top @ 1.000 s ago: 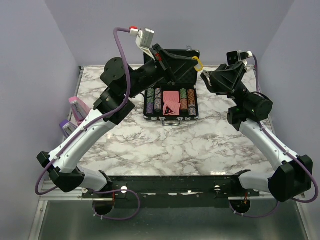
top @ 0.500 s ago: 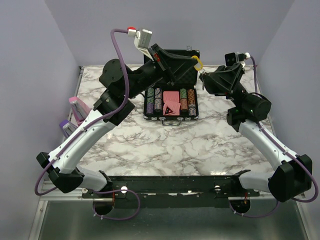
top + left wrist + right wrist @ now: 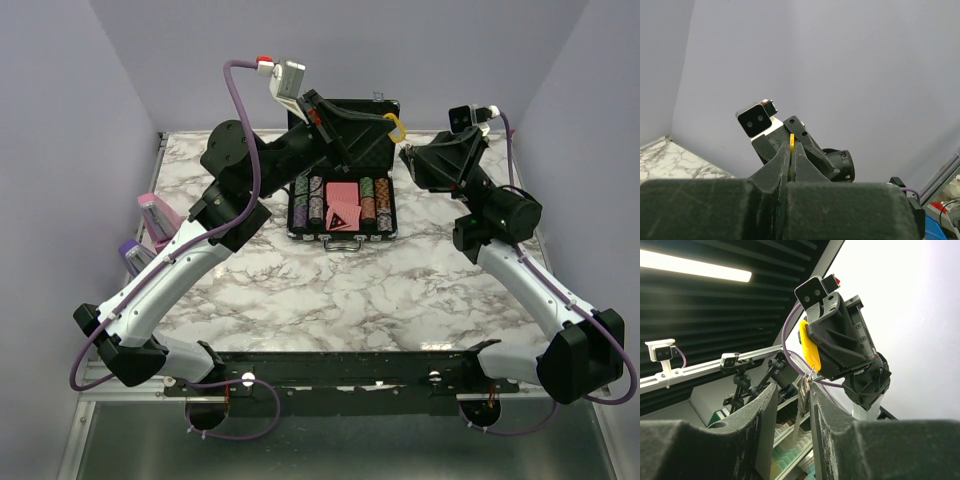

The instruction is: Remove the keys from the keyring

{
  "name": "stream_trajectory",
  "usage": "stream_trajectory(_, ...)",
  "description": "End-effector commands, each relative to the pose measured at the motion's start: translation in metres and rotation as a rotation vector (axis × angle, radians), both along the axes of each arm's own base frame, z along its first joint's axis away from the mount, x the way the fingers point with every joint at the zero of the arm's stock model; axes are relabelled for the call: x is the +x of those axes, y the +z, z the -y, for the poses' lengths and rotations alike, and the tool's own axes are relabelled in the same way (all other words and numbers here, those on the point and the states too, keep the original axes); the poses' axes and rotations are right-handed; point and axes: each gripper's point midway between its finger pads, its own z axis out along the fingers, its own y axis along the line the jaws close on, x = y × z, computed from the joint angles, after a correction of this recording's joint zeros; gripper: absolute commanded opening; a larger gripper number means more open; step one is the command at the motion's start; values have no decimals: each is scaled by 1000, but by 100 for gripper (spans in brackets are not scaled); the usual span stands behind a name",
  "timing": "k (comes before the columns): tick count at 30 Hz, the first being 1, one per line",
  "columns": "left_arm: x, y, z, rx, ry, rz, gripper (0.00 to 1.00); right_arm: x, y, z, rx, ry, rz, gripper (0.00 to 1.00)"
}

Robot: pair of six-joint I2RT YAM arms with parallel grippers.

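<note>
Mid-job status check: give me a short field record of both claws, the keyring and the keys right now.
left claw: shut on the keyring, raised off the table
right claw: open, one finger on each side of the keys
keyring: yellow, pinched in the left claw
keys: on the keyring, hanging below it
task: not yet done
</note>
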Motion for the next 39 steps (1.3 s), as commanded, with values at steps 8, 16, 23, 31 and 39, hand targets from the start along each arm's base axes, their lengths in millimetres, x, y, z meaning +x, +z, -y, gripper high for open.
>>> stream_trajectory(8,-15,17,-9,-49,-18,45,0,-56,12,21,103,80,198,35)
stream_trajectory(16,-15,17,-8,-50,-19,47,0,-55,13,20,96,75,195,34)
stream_trajectory(23,-14,14,-5,-44,-18,42,0,-55,13,18,91,74,192,34)
stream_trajectory(31,-15,12,-3,-41,-22,39,0,-51,12,17,88,68,183,33)
stream_trajectory(39,-14,11,-2,-38,-15,40,0,-52,11,17,86,71,182,32)
